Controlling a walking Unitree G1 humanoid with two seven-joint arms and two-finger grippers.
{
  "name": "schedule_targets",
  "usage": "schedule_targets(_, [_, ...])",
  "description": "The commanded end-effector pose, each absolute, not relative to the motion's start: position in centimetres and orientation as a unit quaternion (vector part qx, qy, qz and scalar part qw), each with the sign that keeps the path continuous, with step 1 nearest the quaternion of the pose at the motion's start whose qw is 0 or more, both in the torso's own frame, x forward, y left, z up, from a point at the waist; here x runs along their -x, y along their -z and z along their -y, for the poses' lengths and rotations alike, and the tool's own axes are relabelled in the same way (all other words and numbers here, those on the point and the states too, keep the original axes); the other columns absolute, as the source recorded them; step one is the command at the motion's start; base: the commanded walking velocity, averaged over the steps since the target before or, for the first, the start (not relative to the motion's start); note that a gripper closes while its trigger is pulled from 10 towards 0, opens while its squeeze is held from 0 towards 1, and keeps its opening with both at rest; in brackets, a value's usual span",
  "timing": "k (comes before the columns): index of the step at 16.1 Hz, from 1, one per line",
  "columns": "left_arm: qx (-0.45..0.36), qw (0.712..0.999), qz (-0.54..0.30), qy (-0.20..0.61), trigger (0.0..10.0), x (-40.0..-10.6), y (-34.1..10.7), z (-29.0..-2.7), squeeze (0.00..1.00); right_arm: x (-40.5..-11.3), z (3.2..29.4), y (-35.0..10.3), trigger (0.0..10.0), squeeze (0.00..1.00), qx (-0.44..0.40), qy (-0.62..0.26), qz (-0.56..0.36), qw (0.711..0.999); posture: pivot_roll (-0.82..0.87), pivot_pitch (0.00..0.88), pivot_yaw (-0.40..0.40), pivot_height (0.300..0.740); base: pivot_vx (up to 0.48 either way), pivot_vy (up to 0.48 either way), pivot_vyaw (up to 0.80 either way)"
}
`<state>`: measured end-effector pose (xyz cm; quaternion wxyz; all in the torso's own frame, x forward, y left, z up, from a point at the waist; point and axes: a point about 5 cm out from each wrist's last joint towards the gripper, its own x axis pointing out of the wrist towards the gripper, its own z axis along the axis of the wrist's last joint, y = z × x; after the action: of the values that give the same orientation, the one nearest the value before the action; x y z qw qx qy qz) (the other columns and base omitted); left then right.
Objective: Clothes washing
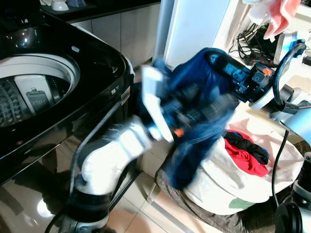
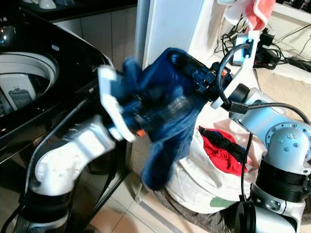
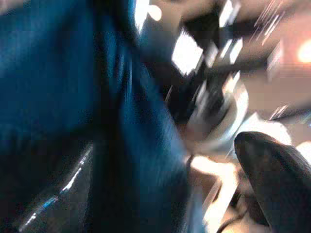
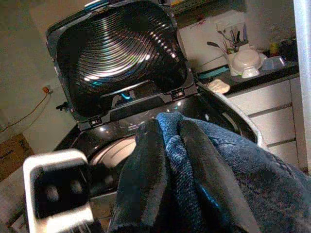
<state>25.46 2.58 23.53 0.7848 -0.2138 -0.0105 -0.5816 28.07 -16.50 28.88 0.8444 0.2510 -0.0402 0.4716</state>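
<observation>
I have both arms raised in front of me with a dark blue denim garment [image 1: 199, 111] held up by the right one, above the white laundry bag [image 1: 228, 184] on the floor and just beside the front right corner of the black top-loading washing machine [image 1: 58, 111]. The garment hangs in a bunched fold, its lower end dangling down over the bag's near side.

My right end effector [image 4: 167, 170] is clamped on the garment: in the right wrist view its two black fingers [image 4: 141, 174] press together with a ridge of blue cloth pinched between them. Beyond them I see the washer's lid [image 4: 119, 53] standing open and upright, and the pale rim of the drum [image 4: 114, 153] below it.

My left end effector [image 1: 182, 119] is in front of the garment's middle, not gripping it. The left wrist view is heavily blurred; I see blue fabric and two black fingers [image 3: 274, 170], standing apart.

In the bag lie a red garment [image 1: 250, 158] and a black one [image 1: 248, 143] on top of it. The washer drum [image 1: 29, 92] is open, at the machine's left. A pink cloth [image 1: 282, 17] hangs at the upper right, above a tangle of cables [image 1: 248, 41].
</observation>
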Motion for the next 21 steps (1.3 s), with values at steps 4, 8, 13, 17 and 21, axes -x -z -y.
schedule_targets(4, [0.167, 0.845, -0.017, 0.507, 0.0, -27.7, -22.3, -2.5, 0.0, -27.7, 16.5, -29.8, 0.0, 0.0, -0.248, -0.478, 0.067, 0.84, -0.03, 0.0, -0.129, 0.74, 0.0, 0.0, 0.0])
schedule_targets(8, [0.155, 0.859, -0.051, 0.486, 0.0, -28.0, -21.7, -3.0, 0.0, -27.6, 16.4, -29.5, 0.0, 0.0, -0.249, -0.475, 0.064, 0.842, -0.03, 0.0, -0.124, 0.74, 0.0, 0.0, 0.0])
schedule_targets(13, [0.119, 0.873, -0.024, 0.472, 0.0, -28.5, -21.9, -3.5, 0.0, -27.5, 16.4, -29.4, 0.0, 0.0, -0.249, -0.472, 0.062, 0.844, -0.03, 0.0, -0.124, 0.74, 0.0, 0.0, 0.0])
schedule_targets(17, [0.117, 0.883, -0.014, 0.454, 0.0, -29.0, -22.1, -4.2, 0.0, -27.7, 16.3, -29.4, 0.0, 0.0, -0.247, -0.468, 0.06, 0.846, -0.02, 0.0, -0.129, 0.74, 0.0, 0.0, 0.0])
schedule_targets(21, [0.087, 0.928, 0.074, 0.354, 0.0, -32.1, -26.4, -9.2, 0.0, -27.3, 16.2, -29.9, 10.0, 1.0, -0.236, -0.477, 0.095, 0.841, -0.01, 0.0, -0.117, 0.74, 0.0, 0.0, 0.0])
